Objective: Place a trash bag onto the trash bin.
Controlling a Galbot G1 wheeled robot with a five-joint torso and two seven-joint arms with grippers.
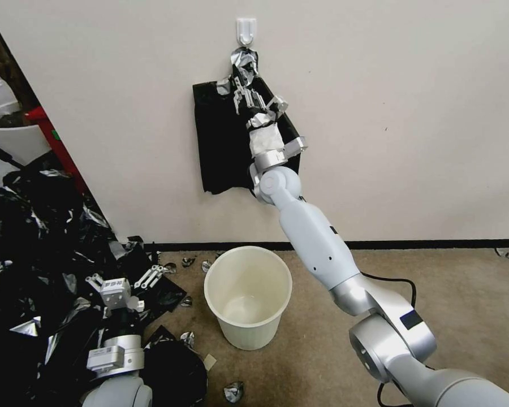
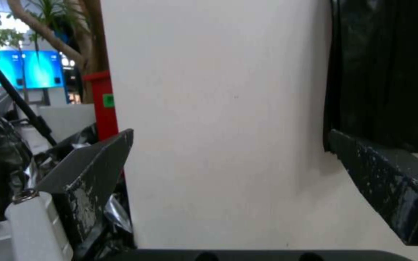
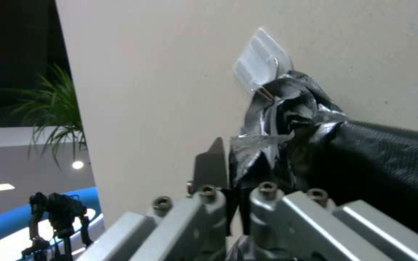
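Right gripper (image 1: 241, 86) reaches high on the wall, fingers nearly together around the silvery neck of a black sheaf of bags (image 1: 220, 141) hanging from a white hook (image 1: 246, 29). Below the hook, the trash bin (image 1: 247, 297) stands bagless on carpet. Left gripper (image 1: 127, 277) spreads wide beside the bin, over a heap of black bags (image 1: 34, 254).
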